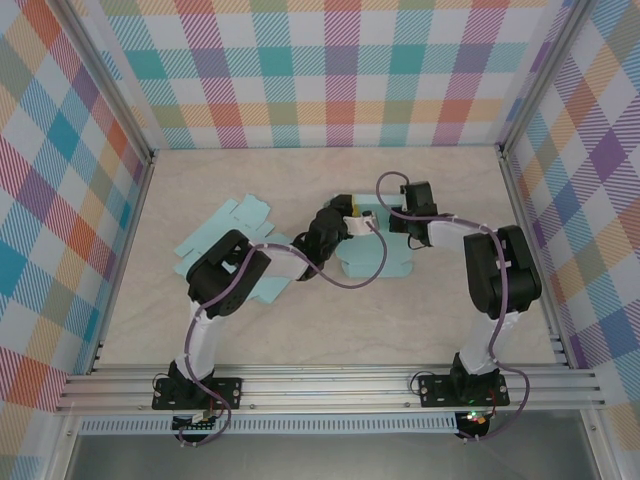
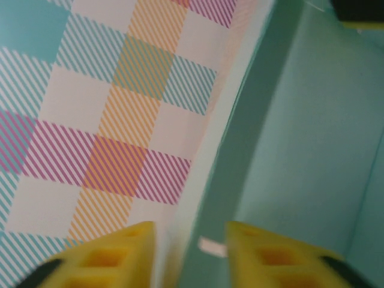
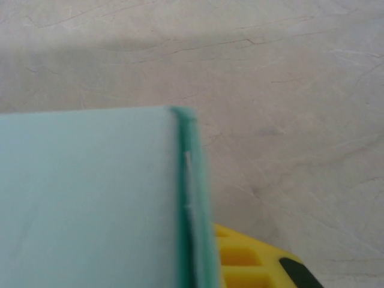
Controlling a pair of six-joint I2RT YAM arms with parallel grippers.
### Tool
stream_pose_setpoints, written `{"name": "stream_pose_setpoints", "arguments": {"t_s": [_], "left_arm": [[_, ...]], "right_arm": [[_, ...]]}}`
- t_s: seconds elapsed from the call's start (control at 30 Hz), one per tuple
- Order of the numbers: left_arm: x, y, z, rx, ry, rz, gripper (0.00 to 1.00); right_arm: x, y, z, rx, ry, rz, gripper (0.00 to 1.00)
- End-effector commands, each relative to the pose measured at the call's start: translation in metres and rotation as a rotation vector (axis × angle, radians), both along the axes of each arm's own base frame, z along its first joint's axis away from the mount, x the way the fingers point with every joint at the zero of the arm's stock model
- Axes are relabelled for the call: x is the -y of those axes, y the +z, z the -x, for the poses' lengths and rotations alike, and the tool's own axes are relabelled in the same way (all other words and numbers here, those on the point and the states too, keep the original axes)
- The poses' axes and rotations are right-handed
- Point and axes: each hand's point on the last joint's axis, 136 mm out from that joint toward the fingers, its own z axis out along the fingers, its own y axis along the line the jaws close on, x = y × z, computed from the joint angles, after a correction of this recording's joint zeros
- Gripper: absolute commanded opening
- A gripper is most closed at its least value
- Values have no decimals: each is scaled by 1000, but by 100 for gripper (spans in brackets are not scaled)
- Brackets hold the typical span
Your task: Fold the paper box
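The light teal paper box (image 1: 372,255) lies partly folded in the middle of the table, with both arms meeting over its far side. My left gripper (image 1: 345,228) is open: in the left wrist view its yellow fingers (image 2: 114,255) stand apart astride a raised wall of the box (image 2: 312,138), the wall's edge in the gap. My right gripper (image 1: 397,222) is shut on a doubled wall of the box (image 3: 90,198). One yellow finger (image 3: 246,261) presses against the wall's folded edge; the panel hides the other finger.
A second flat teal box cutout (image 1: 222,232) lies at the left, partly under the left arm. Checked walls (image 1: 330,70) close in the beige table (image 1: 300,330) on three sides. An aluminium rail (image 1: 330,385) runs along the near edge.
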Motion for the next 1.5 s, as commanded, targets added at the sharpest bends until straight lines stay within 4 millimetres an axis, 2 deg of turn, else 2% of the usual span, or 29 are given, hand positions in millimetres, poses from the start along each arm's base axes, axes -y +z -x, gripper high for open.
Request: {"name": "stream_pose_setpoints", "arguments": {"t_s": [0.0, 0.07, 0.17, 0.27, 0.43, 0.57, 0.63, 0.93, 1.1, 1.2, 1.33, 1.47], "left_arm": [[-11, 63, 8, -68, 66, 292, 59], [-20, 82, 14, -104, 92, 409, 74], [-36, 105, 25, -157, 135, 573, 88], [-57, 122, 39, -235, 188, 740, 100], [-105, 136, 57, -352, 372, 1020, 100], [-130, 125, 65, -485, 495, 1182, 100], [-128, 119, 69, -566, 511, 1206, 100], [-84, 104, 87, -856, 380, 1291, 100], [-75, 106, 83, -864, 351, 1318, 100], [-73, 105, 75, -836, 360, 1315, 100], [-66, 104, 66, -825, 364, 1296, 100], [-61, 95, 57, -830, 398, 1267, 100]], "right_arm": [[4, 19, -3, 66, -32, 7, 8], [5, 21, -2, 68, -38, 15, 4], [6, 24, 0, 70, -45, 25, 0], [8, 27, 5, 79, -59, 38, 0], [13, 36, 19, 98, -86, 25, 0], [15, 42, 34, 114, -87, -1, 0], [16, 47, 41, 118, -80, -5, 0], [20, 68, 65, 85, -54, 7, 0], [19, 75, 66, 101, -50, -10, 0], [10, 74, 67, 95, -16, -42, 0], [9, 72, 69, 95, -13, -50, 0], [9, 76, 70, 125, -4, -51, 0]]}}
